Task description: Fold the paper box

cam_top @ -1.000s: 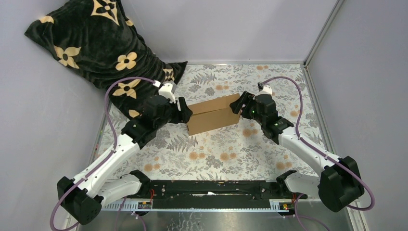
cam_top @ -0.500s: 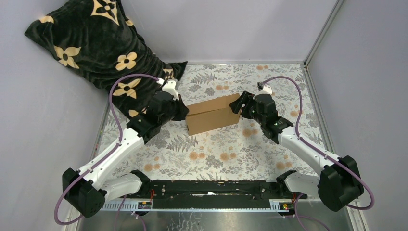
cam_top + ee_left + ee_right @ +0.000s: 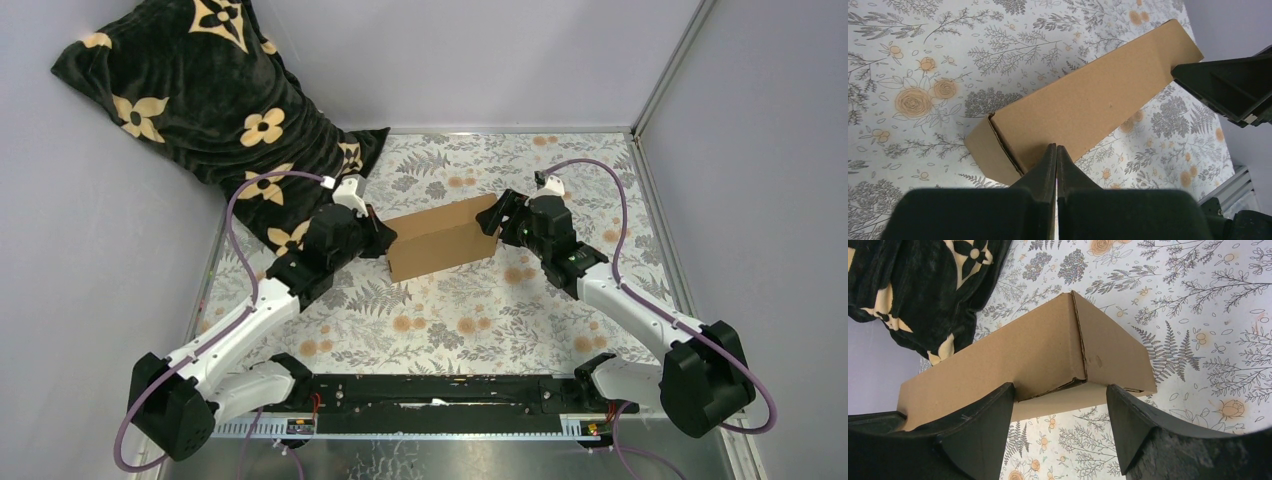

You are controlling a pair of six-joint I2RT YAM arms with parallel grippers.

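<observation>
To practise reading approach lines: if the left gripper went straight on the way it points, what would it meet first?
The paper box: the left gripper, fingers shut, aims at its near end and may already touch it.

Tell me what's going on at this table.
Two robot arms are working on a brown paper box lying on the floral table. The left gripper is shut, its tips at the box's left end. The right gripper stands open, its jaws either side of the box's right end. The box looks largely folded into shape.
</observation>
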